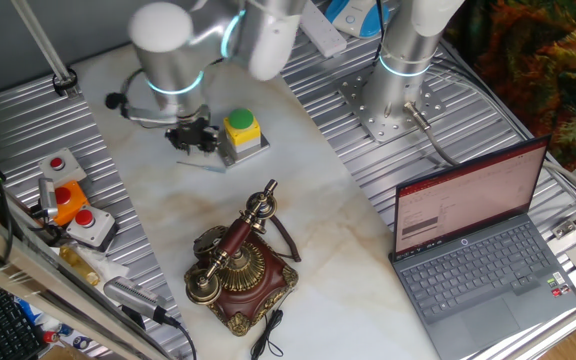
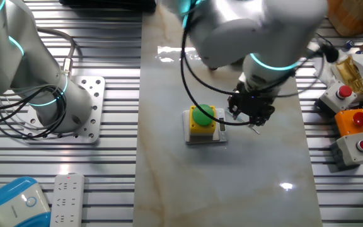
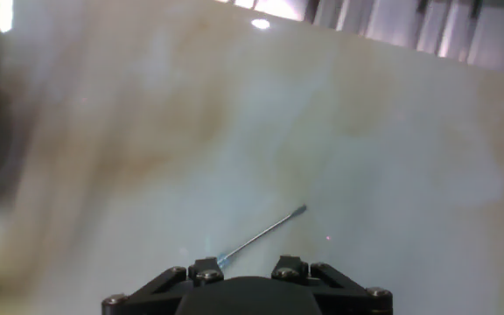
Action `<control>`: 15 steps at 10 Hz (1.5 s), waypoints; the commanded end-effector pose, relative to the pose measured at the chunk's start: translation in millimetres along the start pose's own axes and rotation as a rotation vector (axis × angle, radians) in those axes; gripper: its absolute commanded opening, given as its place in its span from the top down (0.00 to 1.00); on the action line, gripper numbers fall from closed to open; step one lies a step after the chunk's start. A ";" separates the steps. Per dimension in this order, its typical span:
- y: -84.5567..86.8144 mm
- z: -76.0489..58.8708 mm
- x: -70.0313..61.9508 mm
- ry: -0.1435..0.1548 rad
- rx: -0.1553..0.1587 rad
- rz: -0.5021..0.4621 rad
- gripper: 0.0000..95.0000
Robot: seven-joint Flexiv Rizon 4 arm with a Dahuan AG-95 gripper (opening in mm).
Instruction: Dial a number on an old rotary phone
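Note:
The old rotary phone (image 1: pixel 240 268), dark red-brown wood with brass trim and its handset on the cradle, stands at the near middle of the table in one fixed view. It is out of view in the other two. My gripper (image 1: pixel 194 138) hangs low over the marble top far behind the phone, just beside the yellow box. It also shows in the other fixed view (image 2: pixel 251 115). A thin metal rod (image 3: pixel 265 233) with a blue base shows between the jaws, which are partly open. The fingertips show at the bottom of the hand view.
A yellow box with a green button (image 1: pixel 242 132) stands right beside the gripper (image 2: pixel 202 121). Grey and orange boxes with red buttons (image 1: pixel 76 210) sit at the left edge. An open laptop (image 1: pixel 478 235) is at the right. A second arm's base (image 1: pixel 403 70) is at the back.

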State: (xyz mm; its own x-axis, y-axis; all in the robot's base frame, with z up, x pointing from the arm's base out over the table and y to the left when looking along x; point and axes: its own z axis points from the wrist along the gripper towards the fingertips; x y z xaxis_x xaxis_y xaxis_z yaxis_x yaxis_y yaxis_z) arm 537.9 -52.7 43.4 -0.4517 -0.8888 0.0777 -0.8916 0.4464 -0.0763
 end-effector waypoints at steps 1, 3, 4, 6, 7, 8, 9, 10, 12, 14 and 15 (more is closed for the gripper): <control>-1.3 0.9 0.7 -0.011 0.054 -0.096 0.60; -1.3 0.9 0.7 -0.012 0.071 -0.126 0.80; -1.3 0.9 0.7 -0.014 0.081 -0.159 0.80; -1.4 1.0 0.7 -0.014 0.088 -0.203 0.80; -1.4 1.0 0.7 -0.021 0.088 -0.225 0.80; -1.4 1.0 0.7 -0.026 0.098 -0.253 0.80; -1.4 1.0 0.7 -0.028 0.102 -0.274 0.80; -1.4 1.0 0.7 -0.035 0.105 -0.301 0.80; -1.4 1.0 0.7 -0.033 0.110 -0.338 0.80; -1.4 1.0 0.7 -0.040 0.120 -0.375 0.80; -1.4 1.0 0.8 -0.049 0.126 -0.389 0.80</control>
State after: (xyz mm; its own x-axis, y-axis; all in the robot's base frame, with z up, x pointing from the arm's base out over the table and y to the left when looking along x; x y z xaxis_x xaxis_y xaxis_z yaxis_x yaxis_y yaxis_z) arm 538.6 -53.8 42.4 -0.0777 -0.9940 0.0765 -0.9835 0.0638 -0.1693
